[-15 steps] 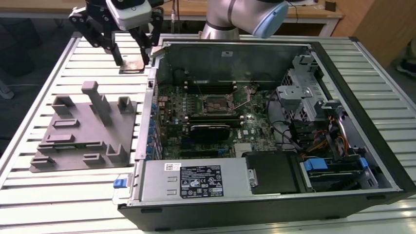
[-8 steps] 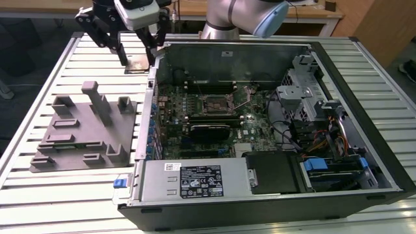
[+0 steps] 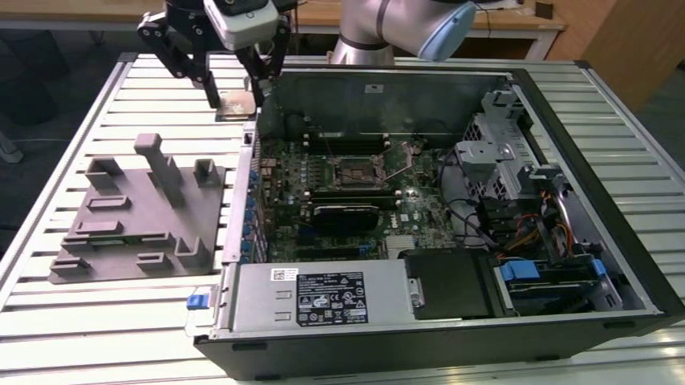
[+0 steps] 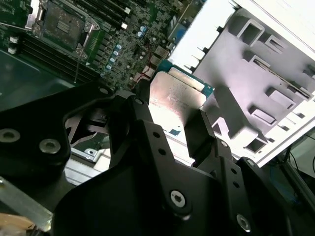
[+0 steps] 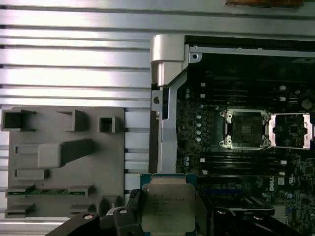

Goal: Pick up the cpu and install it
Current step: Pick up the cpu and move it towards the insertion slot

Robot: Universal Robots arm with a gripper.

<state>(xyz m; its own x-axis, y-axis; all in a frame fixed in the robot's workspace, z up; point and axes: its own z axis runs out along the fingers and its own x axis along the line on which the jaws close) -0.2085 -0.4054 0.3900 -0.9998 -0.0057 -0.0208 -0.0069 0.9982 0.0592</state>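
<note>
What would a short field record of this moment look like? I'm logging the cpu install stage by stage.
gripper: shut on the cpu, over the slatted table, just outside the computer case
cpu: held level, silver top showing in both wrist views
socket: on the motherboard, empty, cover plate swung open
grey fixture: on the table, at the exterior view's left of the case
install status: cpu picked up, not yet in the socket

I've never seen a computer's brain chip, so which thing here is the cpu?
Find the open computer case on the slatted table. Just outside its top-left corner in the exterior view, the gripper holds the cpu. It is the only thin, flat square with a pale metal top.
</note>
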